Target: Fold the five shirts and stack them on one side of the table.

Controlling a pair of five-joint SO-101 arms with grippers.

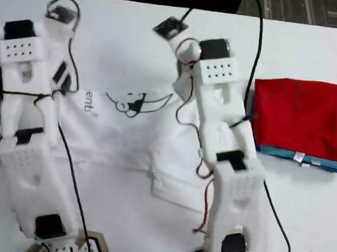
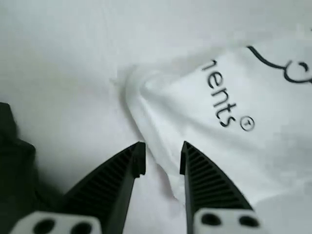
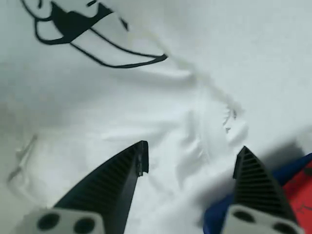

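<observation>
The left arm [image 1: 25,149] rises from its base at the near edge of the bench [image 1: 135,34] and bends down over the left end of a white shirt [image 1: 126,134]. Its left end effector [image 2: 162,157] points down at the bench, jaws a narrow gap apart and holding nothing, with the tips at the shirt's rounded, folded corner [image 2: 141,92]. The right arm [image 1: 226,137] stretches likewise from the near edge. Its right end effector [image 3: 192,158] hangs over the cloth with jaws spread wide, gripping nothing.

The white shirt lies flat, its long axis running across the bench from one arm to the other, the black print [image 1: 136,102] toward the far side and a folded flap [image 1: 175,188] toward the near side. The bench's white top shows beyond the shirt's far edge. On the right side sits a stack of folded shirts, a red shirt [image 1: 302,117] on top and blue ones [image 1: 330,162] beneath, just beside the right arm
</observation>
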